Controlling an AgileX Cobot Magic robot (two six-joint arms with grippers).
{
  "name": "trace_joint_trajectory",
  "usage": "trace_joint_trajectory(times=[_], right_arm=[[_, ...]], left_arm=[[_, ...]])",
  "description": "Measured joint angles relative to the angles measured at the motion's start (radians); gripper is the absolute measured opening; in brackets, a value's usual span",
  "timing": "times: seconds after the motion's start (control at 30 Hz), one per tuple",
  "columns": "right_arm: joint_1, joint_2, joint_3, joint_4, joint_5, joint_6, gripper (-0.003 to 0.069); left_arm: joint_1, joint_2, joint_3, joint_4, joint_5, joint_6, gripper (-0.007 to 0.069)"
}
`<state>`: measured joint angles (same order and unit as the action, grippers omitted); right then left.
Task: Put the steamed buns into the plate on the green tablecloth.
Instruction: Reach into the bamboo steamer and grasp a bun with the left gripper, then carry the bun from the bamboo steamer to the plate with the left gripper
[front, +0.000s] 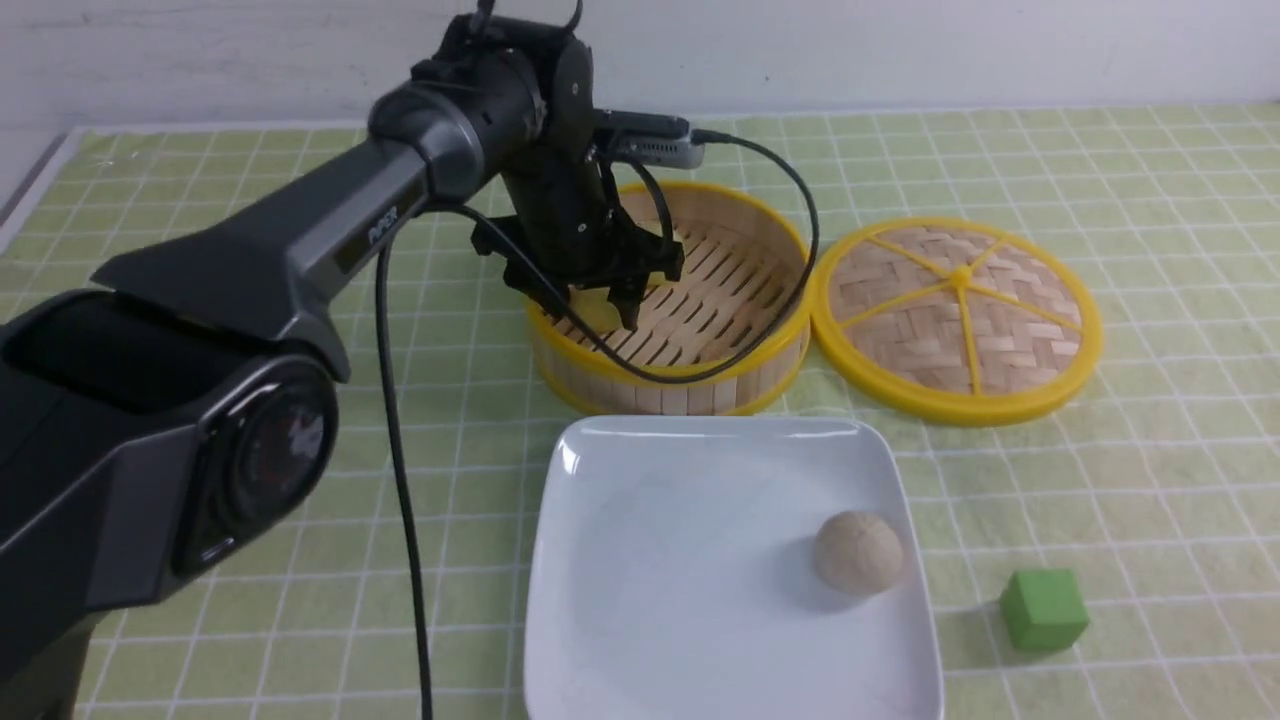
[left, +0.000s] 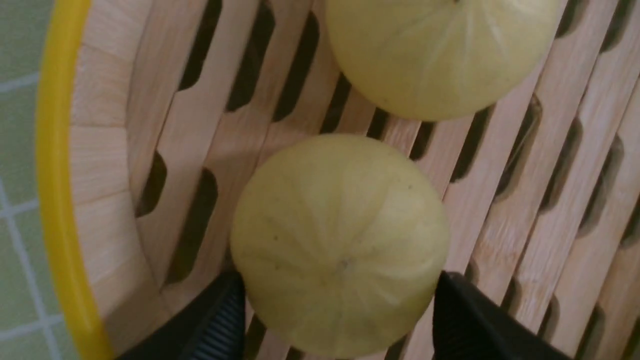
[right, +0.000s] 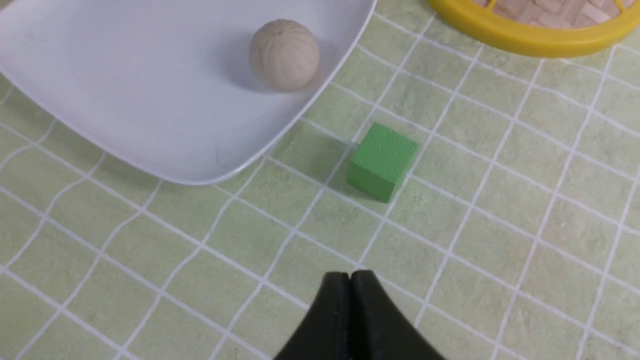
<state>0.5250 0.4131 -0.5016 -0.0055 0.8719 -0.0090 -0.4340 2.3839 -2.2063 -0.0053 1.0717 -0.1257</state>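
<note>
Left gripper (left: 339, 282): open wide, yellow bun (left: 340, 240) sitting between the jaws.
Right gripper (right: 349, 280): closed, empty, well away.

Greyish-beige bun (front: 858, 552) upright near right edge of glossy white square plate (front: 640, 600), on green grid tablecloth (front: 1150, 500). Pale yellow bun (left: 340, 245) and second yellow bun (left: 440, 55) close together inside bamboo steamer (front: 770, 375).

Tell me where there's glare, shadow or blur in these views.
Front view: glare along the far rim of the plate, soft shadow under the grey bun. Left wrist view: the centred yellow bun slightly soft. Right wrist view: sharp, faint shadow beside the green cube.
</note>
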Motion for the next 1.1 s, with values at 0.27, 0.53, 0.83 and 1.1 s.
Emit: trace_joint_trajectory(times=[0.27, 0.53, 0.83, 1.1], right_arm=[[0.0, 0.0, 0.0, -0.01, 0.0, 0.0, 0.0012], [0.0, 0.0, 0.0, -0.012, 0.008, 0.0, 0.0018], [0.0, 0.0, 0.0, -0.012, 0.01, 0.0, 0.0026], [0.0, 0.0, 0.0, -0.012, 0.011, 0.0, 0.0036]], left_arm=[[0.0, 0.012, -0.01, -0.015, -0.012, 0.0, 0.0068], [0.001, -0.109, -0.005, -0.166, 0.057, 0.053, 0.0023], [0.0, -0.473, -0.002, -0.087, 0.166, 0.076, 0.0023], [-0.001, -0.799, 0.465, -0.158, 0.166, 0.069, 0.0023]])
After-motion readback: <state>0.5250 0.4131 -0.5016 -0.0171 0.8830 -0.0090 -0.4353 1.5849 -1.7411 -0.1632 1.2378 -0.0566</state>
